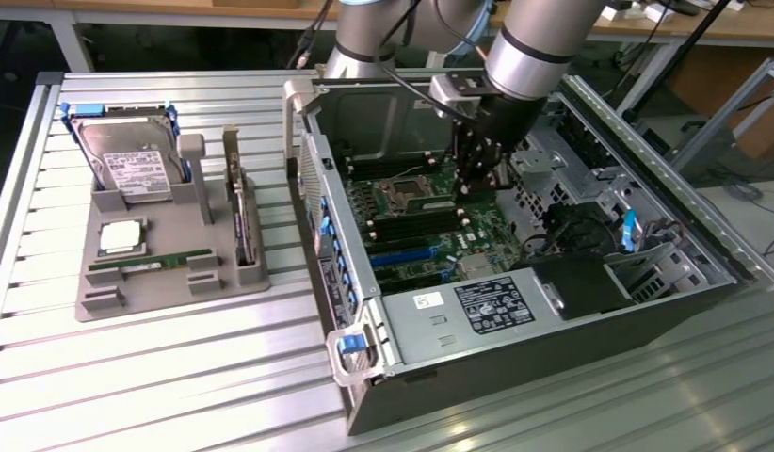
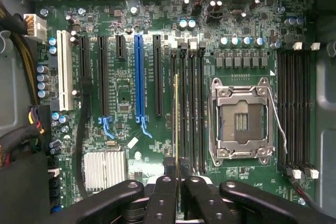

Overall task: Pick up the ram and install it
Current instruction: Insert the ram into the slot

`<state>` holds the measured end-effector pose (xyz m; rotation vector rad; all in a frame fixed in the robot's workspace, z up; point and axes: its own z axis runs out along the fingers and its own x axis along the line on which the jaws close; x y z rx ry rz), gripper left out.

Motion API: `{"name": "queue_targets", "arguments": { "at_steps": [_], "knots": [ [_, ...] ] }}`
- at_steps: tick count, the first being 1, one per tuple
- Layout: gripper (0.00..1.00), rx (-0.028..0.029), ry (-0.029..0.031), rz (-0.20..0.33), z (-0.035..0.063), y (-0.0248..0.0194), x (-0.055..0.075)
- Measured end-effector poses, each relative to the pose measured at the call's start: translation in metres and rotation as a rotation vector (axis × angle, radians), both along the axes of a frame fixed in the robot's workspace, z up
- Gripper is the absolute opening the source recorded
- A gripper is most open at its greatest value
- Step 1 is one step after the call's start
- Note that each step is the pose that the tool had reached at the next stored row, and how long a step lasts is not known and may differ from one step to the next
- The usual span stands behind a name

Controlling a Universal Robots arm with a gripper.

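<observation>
Green board edge w/ a gold line is what we see of the ram (image 2: pixel 177 124): long, thin, narrow stick, seen edge-on in the wrist view, standing upright over the black memory slots (image 2: pixel 188 108) just beside the empty CPU socket (image 2: pixel 241 121). Our claw (image 2: pixel 177 182) is nearly closed, pinching the ram by its upper edge. In the exterior view the claw (image 1: pixel 477 179) sits low inside the open PC case (image 1: pixel 513 311), over the motherboard (image 1: pixel 425 226). We judge the stick light and stiff but fragile; best held by the bare long edge, flat faces between the pads, off the chips and contacts. Another green stick (image 1: pixel 151 263) lies in the grey parts holder (image 1: pixel 142 282) on the bench (image 1: pixel 173 377), w/ a hard drive (image 1: pixel 134 165) and a square chip (image 1: pixel 120 236).
</observation>
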<state>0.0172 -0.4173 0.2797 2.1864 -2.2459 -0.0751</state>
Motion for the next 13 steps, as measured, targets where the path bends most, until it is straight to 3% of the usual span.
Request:
{"name": "queue_targets", "arguments": {
  "at_steps": [7,11,13],
  "knots": [
    [0.13,-0.0002,0.0000,0.000,-0.0010,0.0000,-0.024],
    [0.13,-0.0019,0.0000,0.003,-0.0063,0.0000,-0.023],
    [0.13,-0.0080,0.0001,0.011,-0.0099,0.0000,-0.019]
  ]
}}
